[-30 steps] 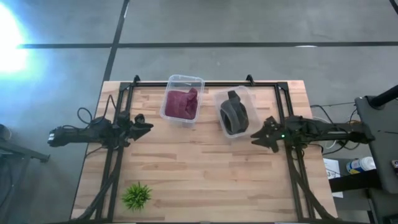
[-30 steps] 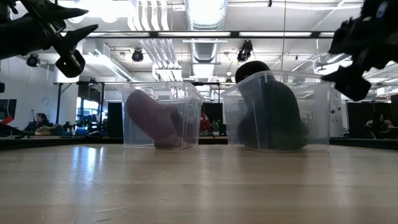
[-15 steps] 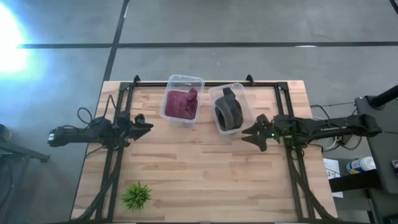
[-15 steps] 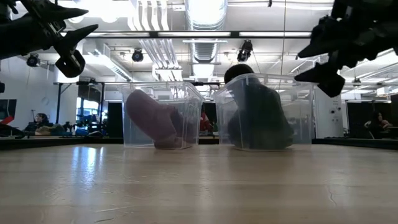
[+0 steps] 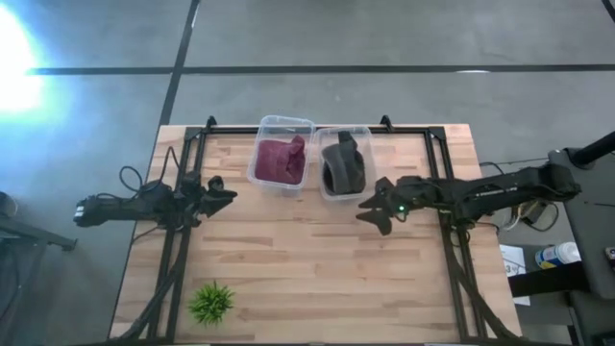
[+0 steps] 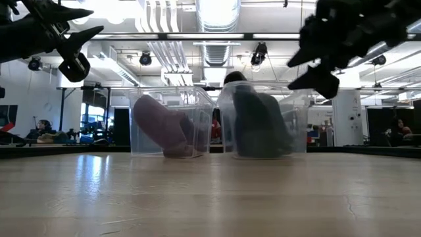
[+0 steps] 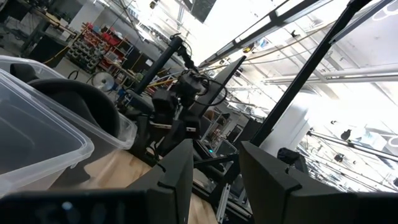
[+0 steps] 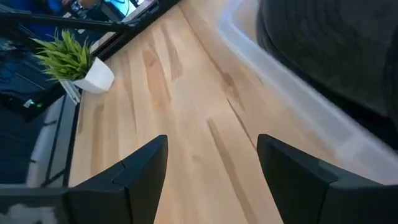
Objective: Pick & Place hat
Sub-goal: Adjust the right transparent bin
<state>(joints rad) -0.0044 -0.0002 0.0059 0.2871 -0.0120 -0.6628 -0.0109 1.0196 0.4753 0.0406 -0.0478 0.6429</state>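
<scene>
Right arm reaches low across the counter (image 5: 317,259) from its right edge, nearly level; right claw (image 5: 377,210) spread wide, holding nothing, just off the near right corner of the right bin (image 5: 343,162). Dark hat (image 5: 342,165) sits inside that bin, crown poking above the rim. Left bin (image 5: 282,153) touches it on its left and holds a maroon hat (image 5: 280,159). Left claw (image 5: 219,196) hangs above the counter, well left of the bins, fingers apart, empty. Plant (image 5: 211,302) stands far from the bins at the near left corner. Broad bare wood lies open nearer than both bins.
</scene>
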